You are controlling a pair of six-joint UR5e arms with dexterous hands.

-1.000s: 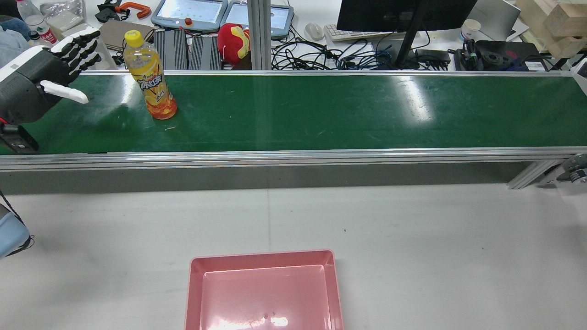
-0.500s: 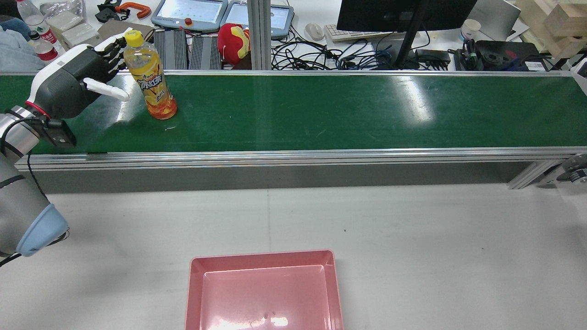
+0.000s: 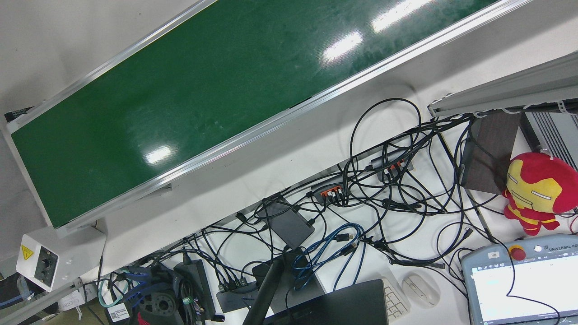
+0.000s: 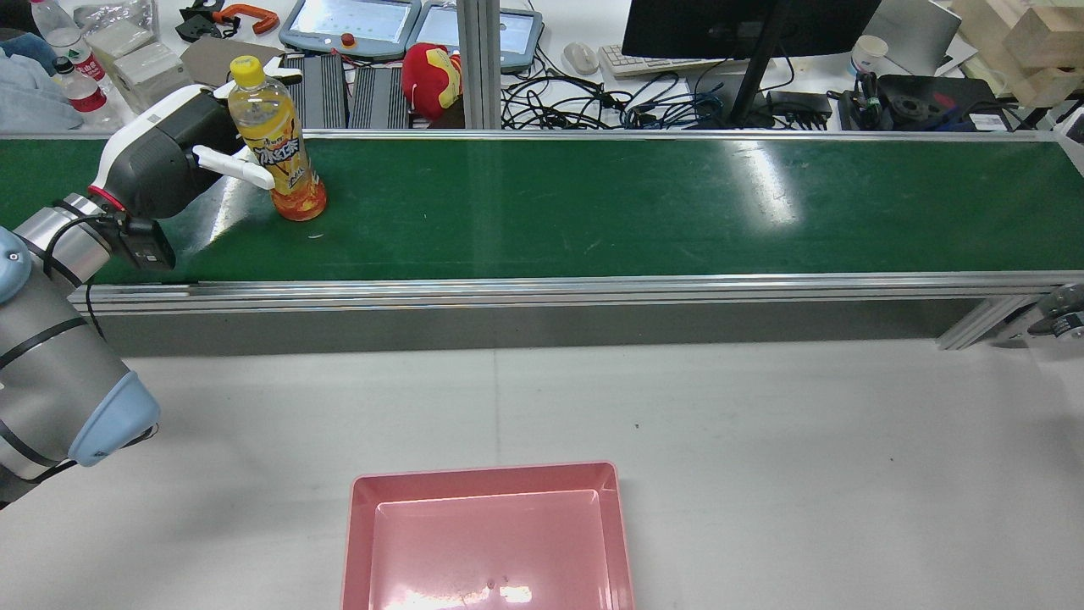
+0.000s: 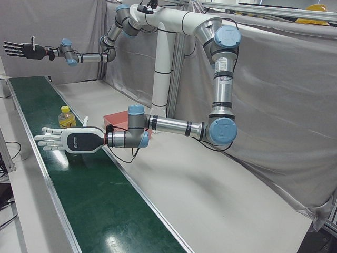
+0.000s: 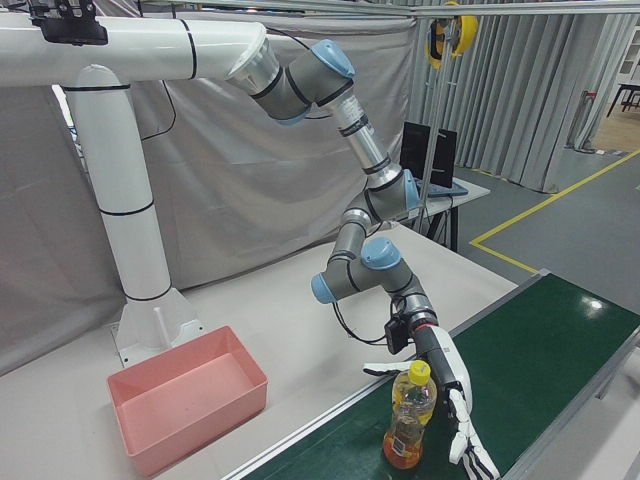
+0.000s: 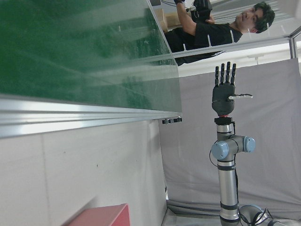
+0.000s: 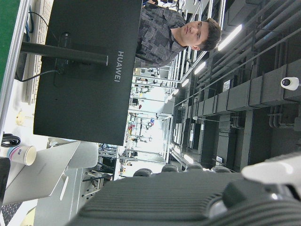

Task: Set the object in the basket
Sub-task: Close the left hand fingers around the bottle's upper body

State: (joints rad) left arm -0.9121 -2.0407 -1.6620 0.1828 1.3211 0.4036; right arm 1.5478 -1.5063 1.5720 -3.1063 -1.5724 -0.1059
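An orange drink bottle with a yellow cap stands upright on the green conveyor belt, near its left end in the rear view. My left hand is level with it, open. Its thumb is on the near side of the bottle and its fingers reach past the far side, not closed on it. The right-front view shows the bottle between thumb and fingers of that hand. The empty pink basket sits on the white table in front of the belt. My right hand is open, held high, far from the bottle.
The belt has raised aluminium rails along both long edges. Behind it lies a cluttered desk with cables, a monitor, teach pendants and a red plush toy. White table surface lies between the belt and the basket.
My left hand has moved right along the belt, from well left of the bottle to around it, thumb in front and fingers behind. The bottle has not moved.
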